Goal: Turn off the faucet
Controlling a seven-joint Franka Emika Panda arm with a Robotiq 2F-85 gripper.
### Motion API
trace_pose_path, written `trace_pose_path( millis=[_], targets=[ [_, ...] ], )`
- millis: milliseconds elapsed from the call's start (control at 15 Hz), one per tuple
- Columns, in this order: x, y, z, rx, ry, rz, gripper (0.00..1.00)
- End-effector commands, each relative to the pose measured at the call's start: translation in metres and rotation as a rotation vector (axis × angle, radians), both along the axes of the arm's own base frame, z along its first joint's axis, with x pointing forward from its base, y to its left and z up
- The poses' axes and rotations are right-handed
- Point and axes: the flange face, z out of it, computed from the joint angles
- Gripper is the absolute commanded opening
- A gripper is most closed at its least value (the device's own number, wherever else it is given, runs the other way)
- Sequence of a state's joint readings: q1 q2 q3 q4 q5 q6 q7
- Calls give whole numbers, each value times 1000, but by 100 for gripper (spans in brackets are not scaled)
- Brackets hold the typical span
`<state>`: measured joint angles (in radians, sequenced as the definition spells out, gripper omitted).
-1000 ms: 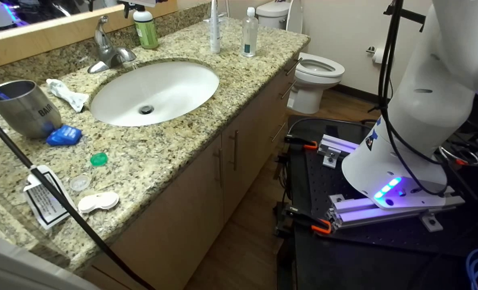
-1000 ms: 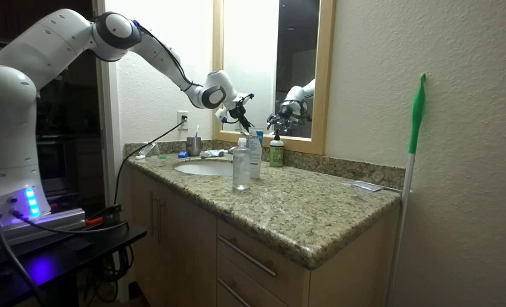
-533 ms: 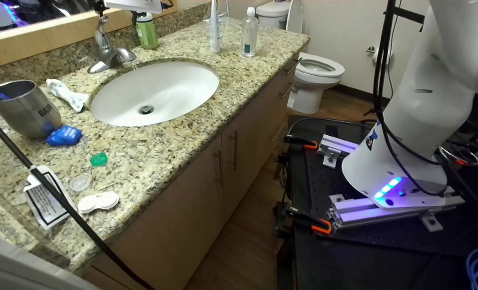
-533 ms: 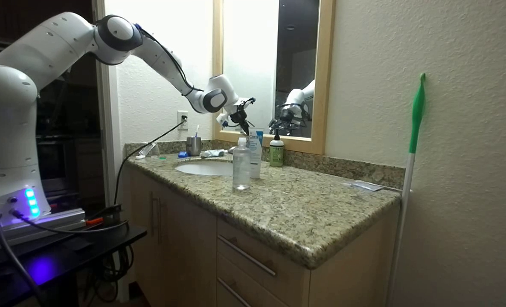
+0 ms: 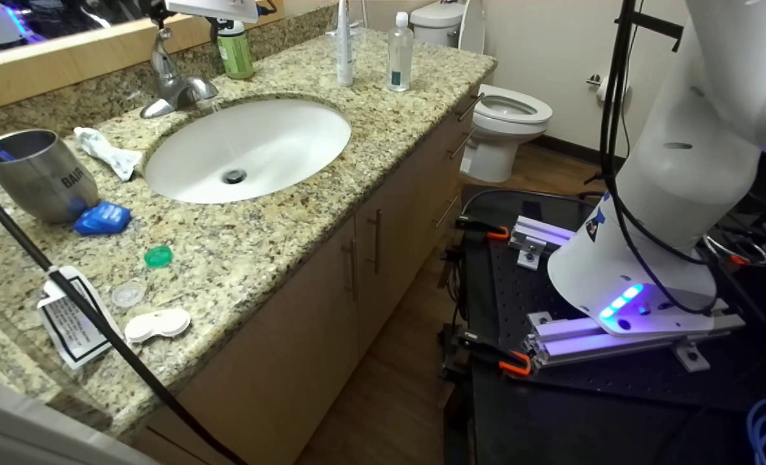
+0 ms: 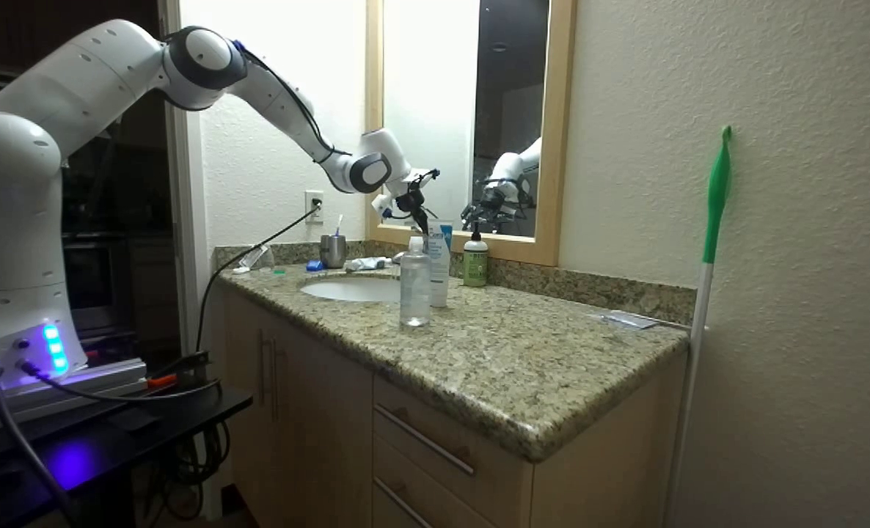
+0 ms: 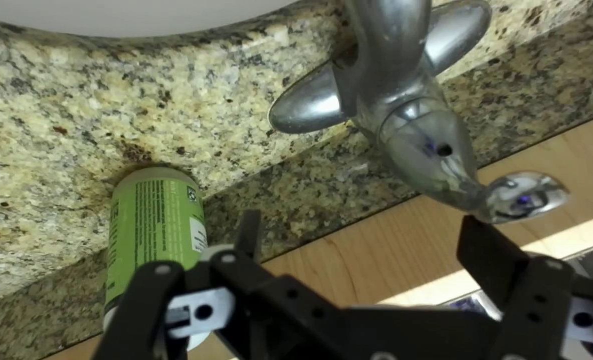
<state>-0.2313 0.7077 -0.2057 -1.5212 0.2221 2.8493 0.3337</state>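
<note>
The silver faucet point(image 5: 179, 90) stands behind the white oval basin point(image 5: 292, 132), with a faint thin stream falling from its spout. In the wrist view the faucet point(image 7: 396, 85) shows from above, its lever handle point(image 7: 521, 197) pointing toward the mirror frame. My gripper point(image 7: 361, 235) is open, with nothing between its fingers. One fingertip is right at the lever's edge; I cannot tell whether it touches. The other finger is near the green soap bottle point(image 7: 151, 220). In an exterior view the gripper point(image 6: 422, 220) is partly behind the bottles, and the faucet is mostly hidden.
A tall clear bottle point(image 5: 399, 58) and a white tube point(image 5: 344, 55) stand right of the basin. A metal cup point(image 5: 47, 174) and a crumpled tube point(image 5: 105, 152) are on its left. The wooden mirror frame point(image 7: 376, 250) and stone backsplash are close behind the faucet.
My gripper has come down and toward the faucet, so one finger is now over the lever handle. It has hardly moved in the last half second. The faucet looks unchanged.
</note>
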Motion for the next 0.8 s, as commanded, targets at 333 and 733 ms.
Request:
trace_pose_path(
  millis=[333, 733],
  targets=[
    [-7, 30, -31, 200, 253, 66, 100],
    [-17, -1, -27, 317, 316, -21, 100]
  ],
)
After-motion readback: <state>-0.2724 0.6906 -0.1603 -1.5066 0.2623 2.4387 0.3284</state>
